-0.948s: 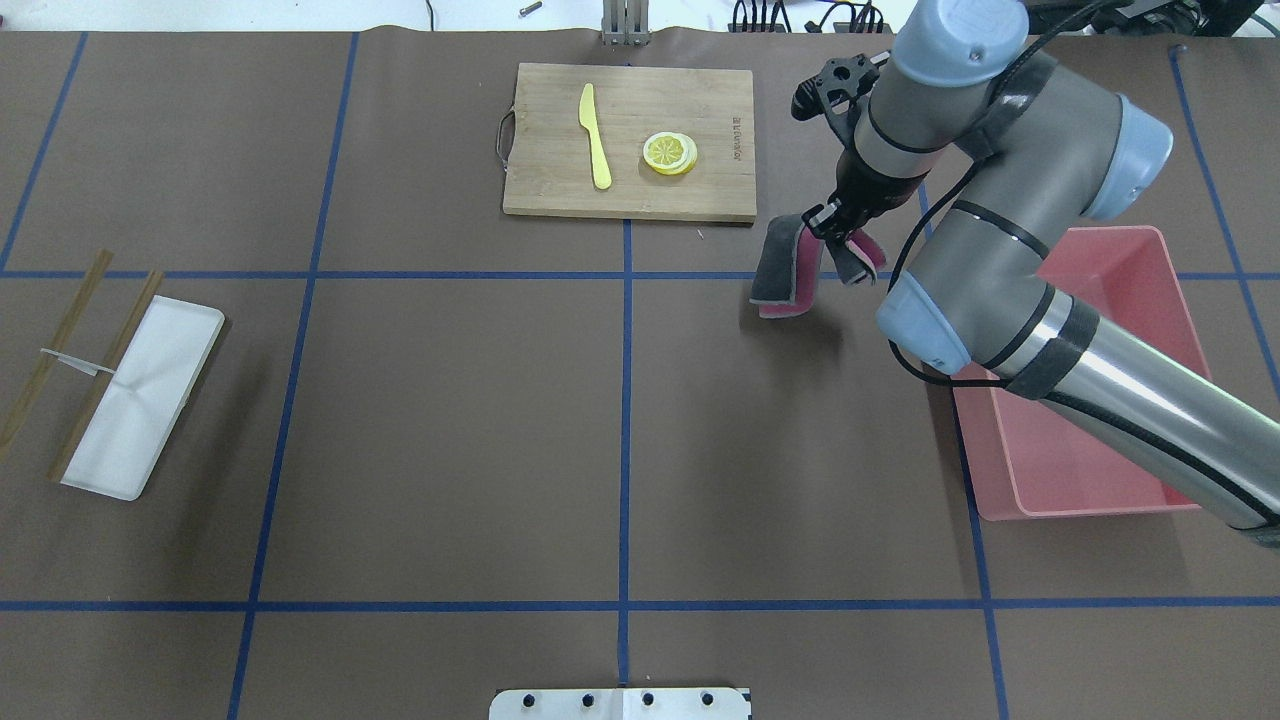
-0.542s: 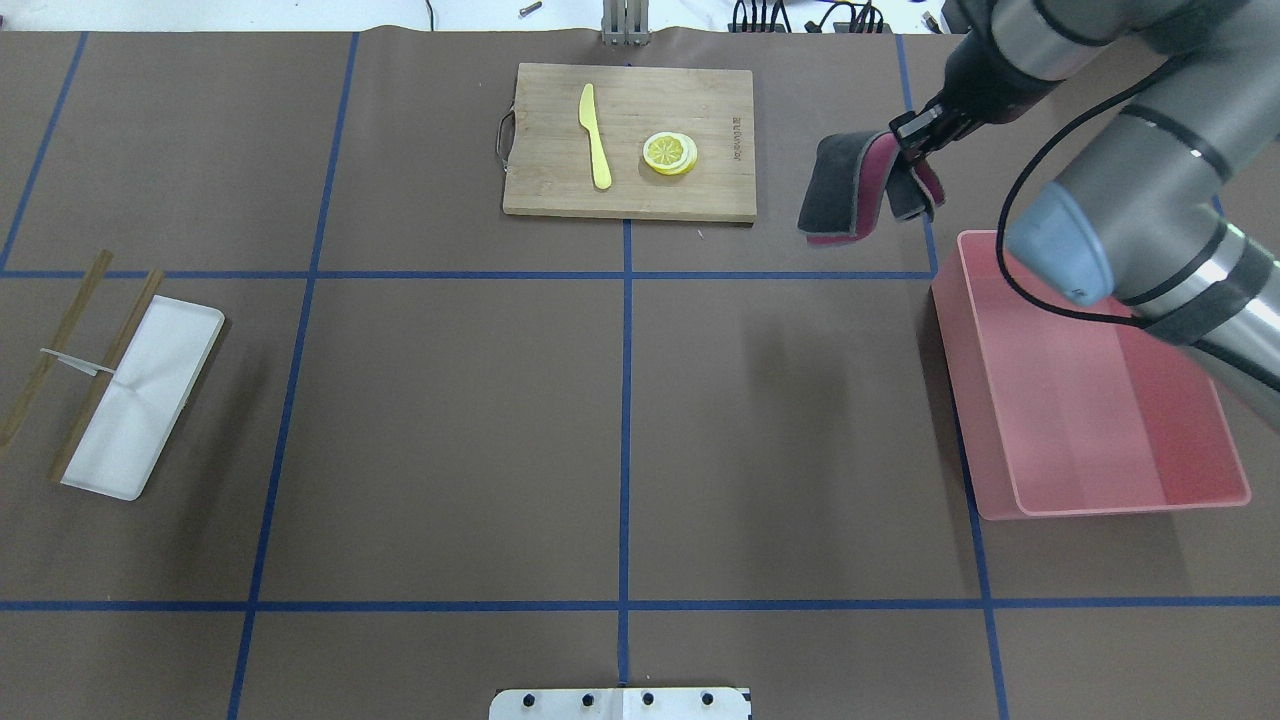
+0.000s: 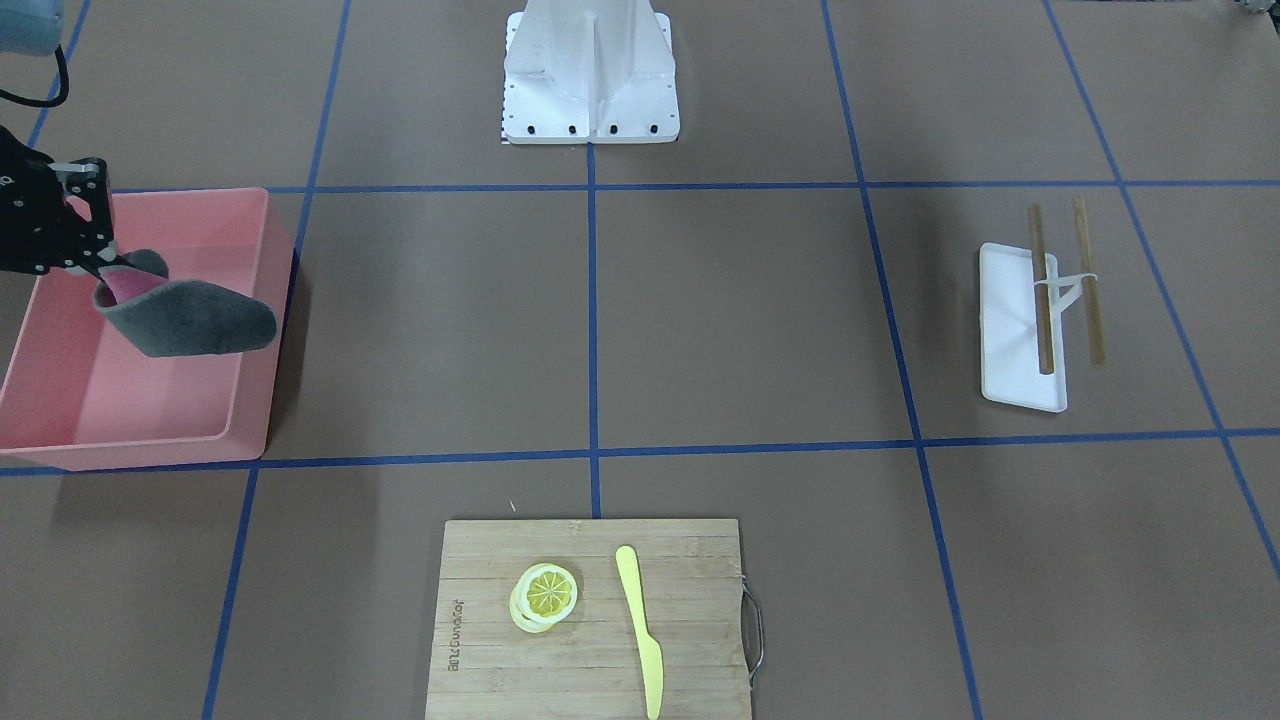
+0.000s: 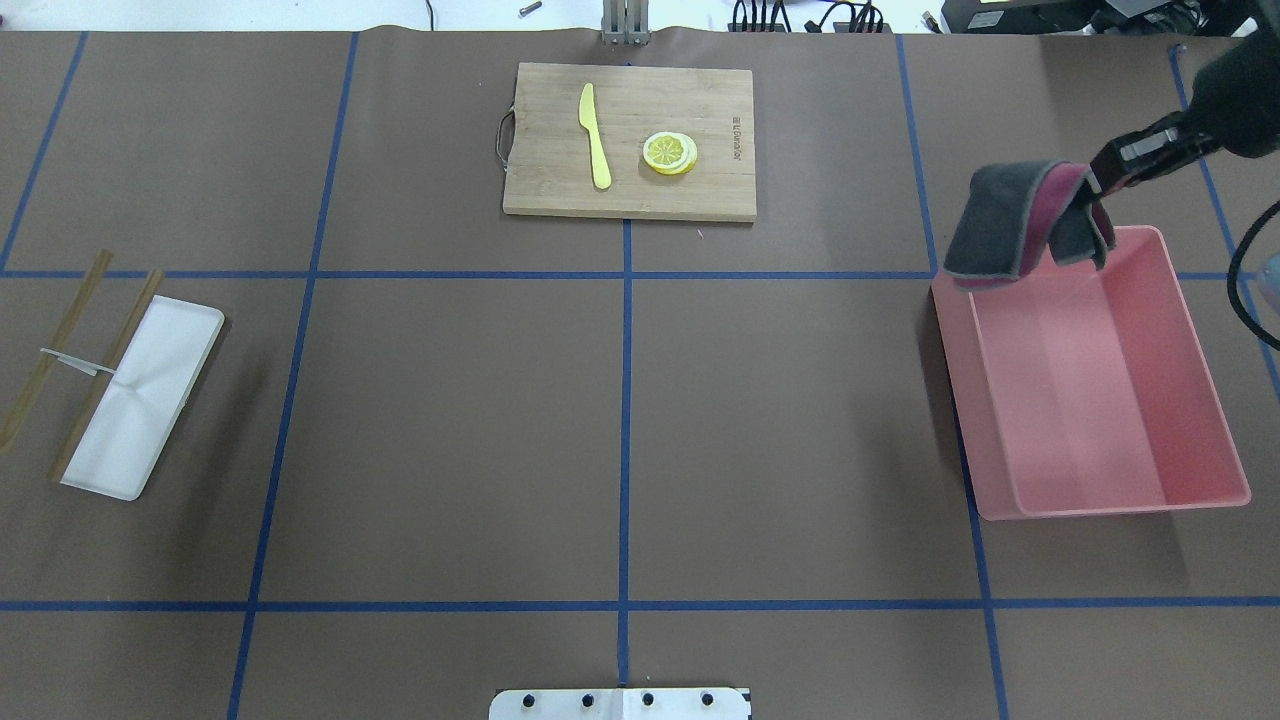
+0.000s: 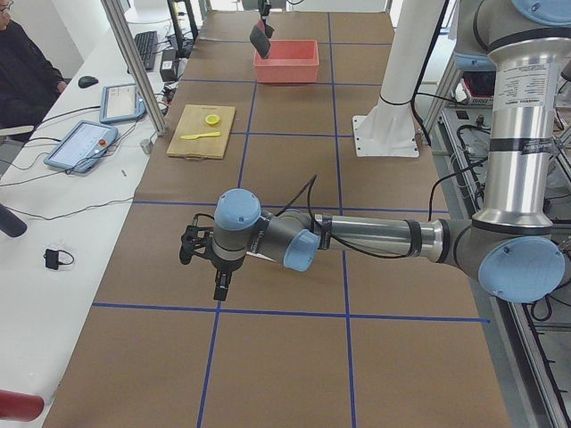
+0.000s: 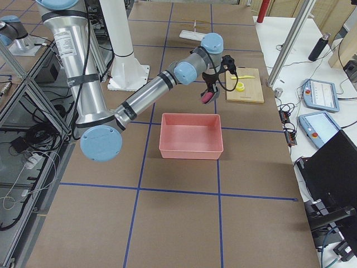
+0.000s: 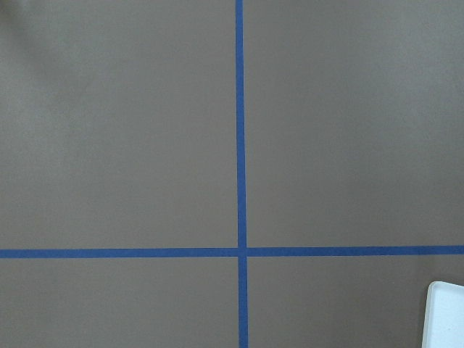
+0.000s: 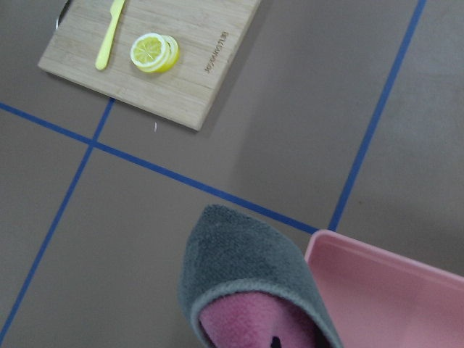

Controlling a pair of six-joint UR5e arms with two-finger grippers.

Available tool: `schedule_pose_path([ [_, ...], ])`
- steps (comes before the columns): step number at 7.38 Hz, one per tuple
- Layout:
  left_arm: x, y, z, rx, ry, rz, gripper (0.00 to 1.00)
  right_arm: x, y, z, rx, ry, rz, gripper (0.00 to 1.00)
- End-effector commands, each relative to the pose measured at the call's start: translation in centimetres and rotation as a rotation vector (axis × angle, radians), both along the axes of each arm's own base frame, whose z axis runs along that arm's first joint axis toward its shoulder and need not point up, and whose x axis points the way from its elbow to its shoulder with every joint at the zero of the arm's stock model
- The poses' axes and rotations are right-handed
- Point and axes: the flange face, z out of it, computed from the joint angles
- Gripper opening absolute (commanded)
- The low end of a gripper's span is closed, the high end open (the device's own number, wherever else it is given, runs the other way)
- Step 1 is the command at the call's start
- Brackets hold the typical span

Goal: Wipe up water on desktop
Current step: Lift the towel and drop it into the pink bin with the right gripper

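Cloth (image 4: 1000, 225), clamped in the right jaws, has swung over the pink bin (image 4: 1120, 505); left jaws impossible to judge.

Tips of right tool (image 4: 1096, 188) inside cloth (image 4: 1000, 232) folds; left tool (image 5: 202, 269) jaw state unclear.

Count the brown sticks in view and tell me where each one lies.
2. The first stick lies along the white tray's edge; the second stick lies on the desktop beside it, off the tray.
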Motion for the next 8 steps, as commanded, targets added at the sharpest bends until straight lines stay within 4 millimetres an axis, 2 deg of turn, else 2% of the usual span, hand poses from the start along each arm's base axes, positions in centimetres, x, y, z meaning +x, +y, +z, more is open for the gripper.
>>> schedule_pose_path([
  [1,0.0,0.1,0.1,-0.002,0.0,0.0,0.98,0.3,1.8,6.1,-0.031,0.064,-0.049,0.0],
  [2,0.0,0.0,0.0,0.0,0.0,0.0,0.98,-1.0,1.7,5.7,-0.018,0.076,-0.063,0.0],
  [3,0.0,-0.1,0.0,0.0,0.0,0.0,0.98,-2.0,0.6,6.3,-0.012,0.108,-0.058,0.69],
  [4,0.0,-0.1,0.0,0.0,0.0,0.0,0.98,-2.4,-0.9,5.3,0.008,0.109,-0.049,1.0],
  [5,0.0,0.0,-0.1,0.001,0.001,0.001,0.98,-1.3,-0.9,6.4,-0.005,0.117,-0.027,1.0],
  [7,0.0,-0.1,-0.1,0.001,0.001,0.001,0.98,-0.4,-1.5,8.1,0.002,0.216,0.045,1.0],
  [8,0.0,-0.1,0.1,-0.002,0.001,0.001,0.98,0.2,-1.7,11.0,-0.031,0.269,0.063,1.0],
])
